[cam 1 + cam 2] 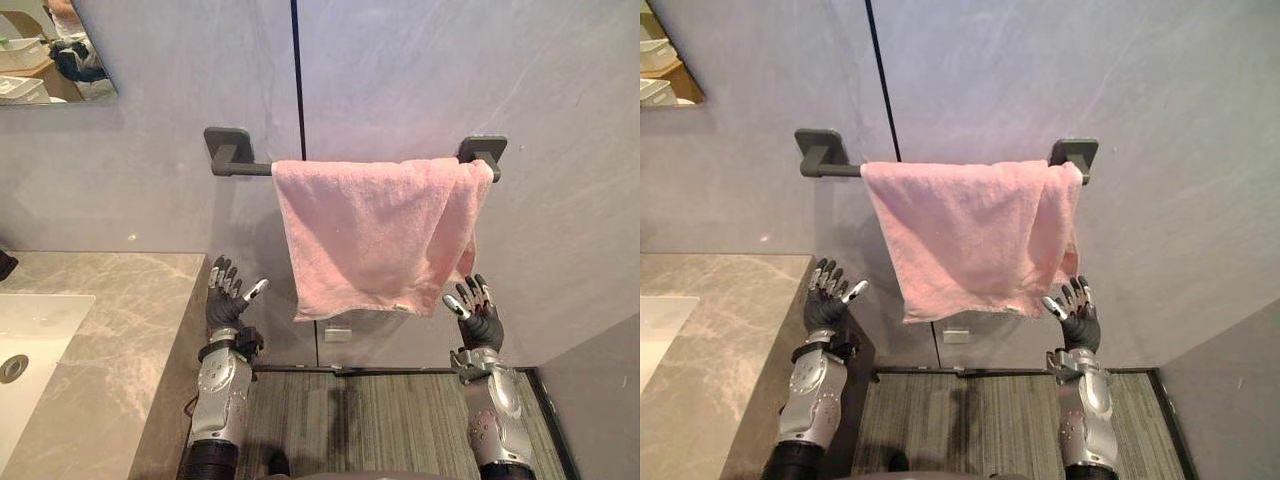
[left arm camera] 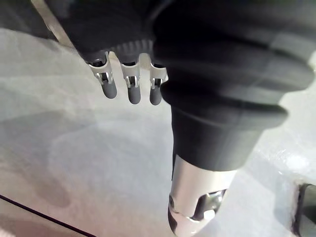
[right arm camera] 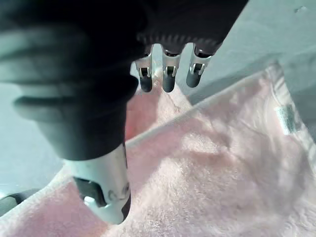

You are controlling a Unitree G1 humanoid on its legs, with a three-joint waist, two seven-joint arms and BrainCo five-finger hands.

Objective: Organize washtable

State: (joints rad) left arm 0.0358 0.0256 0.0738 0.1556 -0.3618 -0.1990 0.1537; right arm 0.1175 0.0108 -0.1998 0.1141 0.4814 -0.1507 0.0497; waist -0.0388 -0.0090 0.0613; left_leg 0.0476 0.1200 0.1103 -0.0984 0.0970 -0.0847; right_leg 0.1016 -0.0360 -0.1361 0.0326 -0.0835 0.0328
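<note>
Pink terry towel [image 1: 375,235] is draped over the dark grey wall-mounted towel bar [image 1: 250,168], pushed toward the bar's right end, so the left stretch of the bar is bare. Hang is uneven: right side is doubled into a fold, bottom edge slants, small white label at the lower hem.

Surroundings: grey wall w/ a black vertical seam [image 1: 298,80] behind the bar, small white wall plate [image 1: 338,334] just under the towel, striped grey floor [image 1: 360,410] below. Beige marble tabletop [image 1: 110,330] at left w/ white inset sink [image 1: 40,330]; mirror corner [image 1: 50,50] top left.

Left hand [image 1: 228,295] is raised just beside the tabletop's back right corner, left of the towel and apart from it. Fingers [image 2: 129,91] straight and spread, nothing held; bare wall past them.

Right hand [image 1: 478,310] is raised just below the towel's folded right corner. Fingers [image 3: 168,81] straight, not curled, no grip on the cloth; tips v. near the fold, can't tell if they touch. Nothing sits between either hand and the towel.
</note>
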